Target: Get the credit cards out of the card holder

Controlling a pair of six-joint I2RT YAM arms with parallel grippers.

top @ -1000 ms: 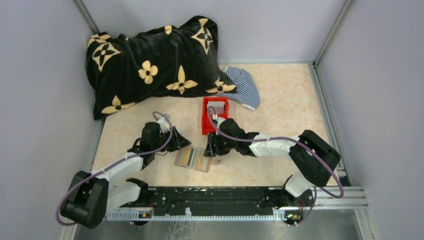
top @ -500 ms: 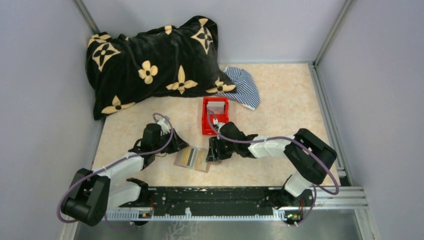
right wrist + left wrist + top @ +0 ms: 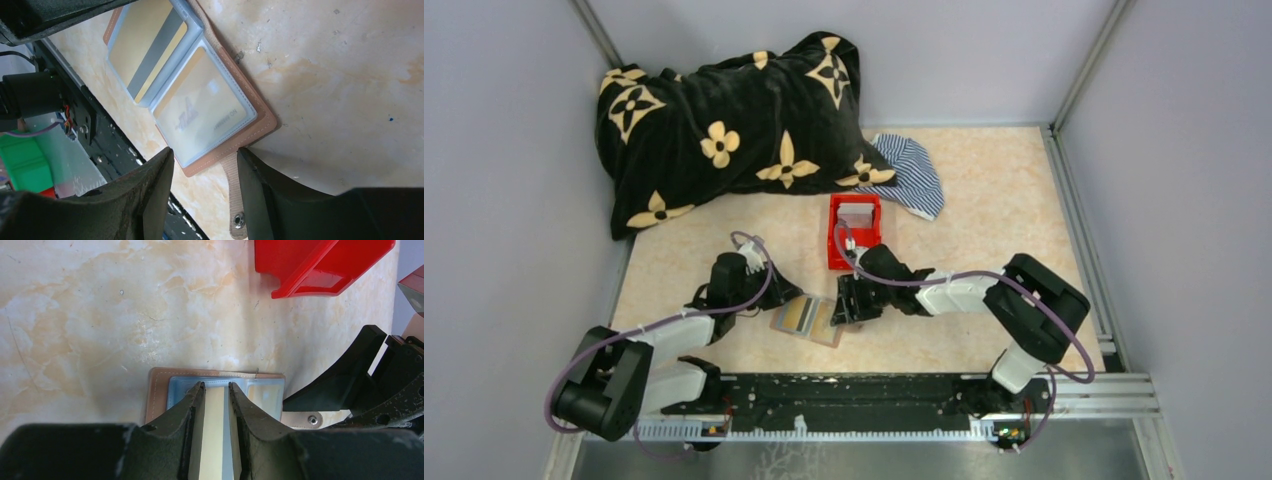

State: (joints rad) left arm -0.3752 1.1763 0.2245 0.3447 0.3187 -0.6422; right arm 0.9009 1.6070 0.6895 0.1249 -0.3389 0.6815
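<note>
The left gripper (image 3: 216, 388) stands tip-down over the left half of the open card holder (image 3: 812, 320), its jaws narrowly apart. A band of the gold striped card (image 3: 145, 52) shows between them. Nothing is pinched there, and whether the tips press on the grey-blue pocket or hover just above it cannot be told. The holder lies flat on the marbled table (image 3: 984, 200) between the two arms, its long axis running left to right and dipping slightly toward the near edge on the right. Both cards are in their pockets, the striped one on the left and a tan card (image 3: 200, 115) behind the clear window on the right. The right gripper (image 3: 206, 156) waits half open and empty at the holder's right edge, its jaws on either side of the corner and the snap strap (image 3: 234, 190), with the red bin (image 3: 834, 235) just behind it. The left arm looks the better placed to draw the striped card out, the right to pin the holder down. Compared with a second ago, the holder has not shifted, the right gripper has edged toward the near edge, and the left jaws have drawn in.
</note>
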